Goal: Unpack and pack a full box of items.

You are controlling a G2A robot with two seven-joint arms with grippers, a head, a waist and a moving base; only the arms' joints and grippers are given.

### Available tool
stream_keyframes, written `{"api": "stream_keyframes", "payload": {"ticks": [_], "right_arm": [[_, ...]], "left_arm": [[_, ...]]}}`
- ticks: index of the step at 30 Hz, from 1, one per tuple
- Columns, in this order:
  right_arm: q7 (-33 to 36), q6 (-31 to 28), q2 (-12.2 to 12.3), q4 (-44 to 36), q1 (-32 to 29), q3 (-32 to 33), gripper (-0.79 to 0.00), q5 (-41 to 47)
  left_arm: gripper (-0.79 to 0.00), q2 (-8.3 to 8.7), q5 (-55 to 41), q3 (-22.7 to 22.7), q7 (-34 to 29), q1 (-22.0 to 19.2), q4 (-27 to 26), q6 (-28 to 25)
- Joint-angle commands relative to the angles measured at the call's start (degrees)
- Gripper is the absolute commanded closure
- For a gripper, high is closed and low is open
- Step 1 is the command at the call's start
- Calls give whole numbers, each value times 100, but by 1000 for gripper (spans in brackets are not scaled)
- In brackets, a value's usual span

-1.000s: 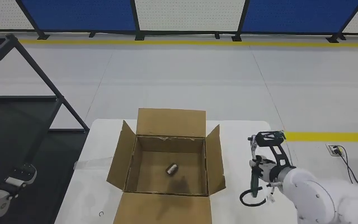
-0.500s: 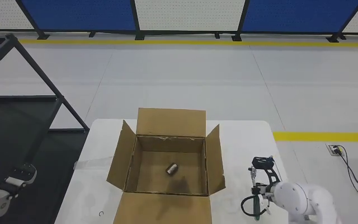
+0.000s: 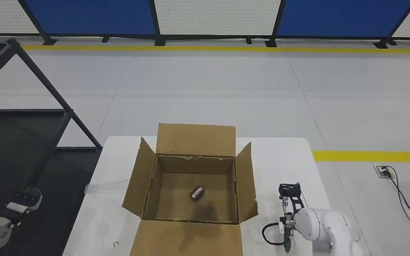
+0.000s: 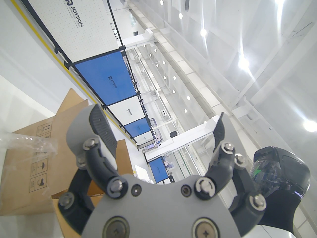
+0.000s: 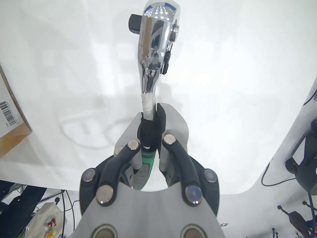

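Observation:
An open cardboard box point(image 3: 195, 139) stands on the white table point(image 3: 275, 153), flaps spread. A small dark metal socket point(image 3: 197, 192) lies on the box floor. To the right of the box, near the table's front edge, my right gripper point(image 3: 288, 221) is shut on a ratchet wrench point(image 5: 154, 48). Its fingers point(image 5: 158, 122) clamp the black and green handle, and the chrome head sticks out just above the tabletop. My left gripper point(image 4: 158, 127) is open with nothing in it, pointing up at the ceiling, far to the left of the box, beyond the table's edge.
A crumpled piece of clear plastic film point(image 3: 106, 185) lies on the table left of the box. A black frame point(image 3: 57, 121) stands to the far left. One box corner point(image 5: 10, 122) is near the right gripper. Bare tabletop point(image 5: 223, 63) lies around the ratchet.
My right arm has carried the ratchet wrench toward the table's front edge and a little closer to the box. The box and the socket have not moved.

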Motion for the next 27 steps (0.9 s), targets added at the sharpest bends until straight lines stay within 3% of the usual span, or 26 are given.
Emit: {"api": "stream_keyframes", "payload": {"ticks": [1,6,8,14,24,27], "right_arm": [[-9,50,-5,79,40,-35,0,-9],[-44,89,-8,205,98,-64,-3,-2],[-50,107,-8,251,123,-71,-89,-5],[-52,134,-6,302,163,-87,-209,-3],[-101,175,16,-45,158,56,-197,57],[-86,132,41,-534,79,209,-274,79]], "left_arm": [[-785,0,0,0,0,0,0,0],[-785,0,0,0,0,0,0,0],[-785,0,0,0,0,0,0,0],[-785,0,0,0,0,0,0,0],[-785,0,0,0,0,0,0,0],[-785,0,0,0,0,0,0,0]]}}
